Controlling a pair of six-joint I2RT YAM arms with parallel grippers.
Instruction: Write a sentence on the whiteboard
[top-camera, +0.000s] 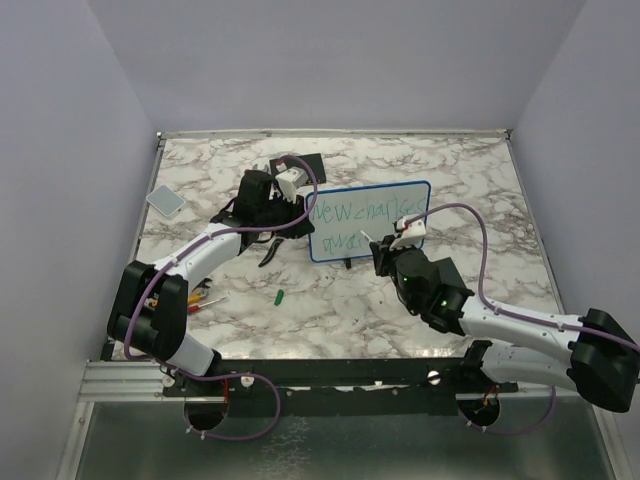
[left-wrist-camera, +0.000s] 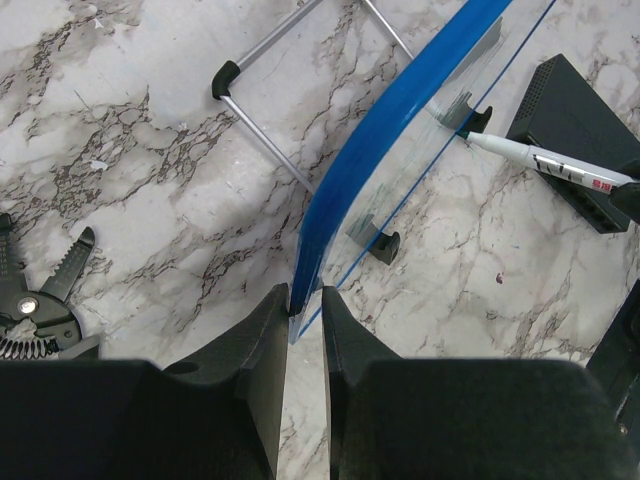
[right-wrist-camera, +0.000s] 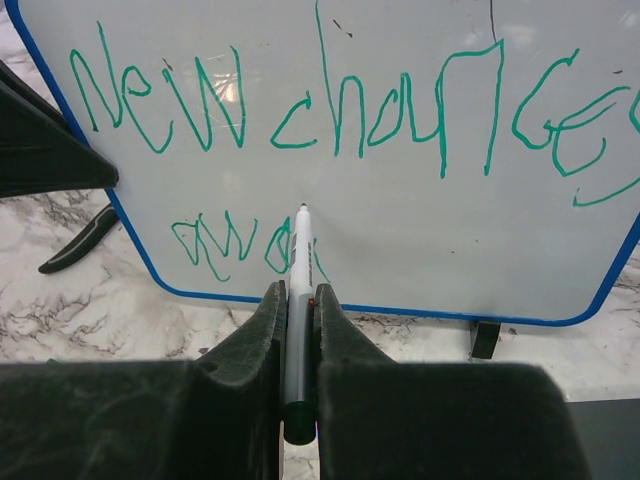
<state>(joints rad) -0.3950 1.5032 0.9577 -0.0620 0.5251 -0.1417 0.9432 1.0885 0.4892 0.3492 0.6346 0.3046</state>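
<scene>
The whiteboard (top-camera: 370, 222) stands upright on little black feet, mid-table, with a blue rim (left-wrist-camera: 400, 120). My left gripper (top-camera: 301, 216) is shut on its left edge, and in the left wrist view the rim sits pinched between the jaws (left-wrist-camera: 305, 303). The sentence (right-wrist-camera: 340, 100) in green reads "new charges", with a shorter second line (right-wrist-camera: 235, 245) below it. My right gripper (right-wrist-camera: 300, 295) is shut on a white marker (right-wrist-camera: 299, 260). The marker's tip is just off the board, near the end of that second line. The marker (left-wrist-camera: 545, 160) also shows in the left wrist view.
A black box (top-camera: 305, 165) sits behind the board's left end. Black pliers (top-camera: 270, 250) lie beside the left arm and a green marker cap (top-camera: 281, 295) lies in front. A grey pad (top-camera: 165, 200) is at far left. Small hand tools (top-camera: 205, 297) lie near the left base.
</scene>
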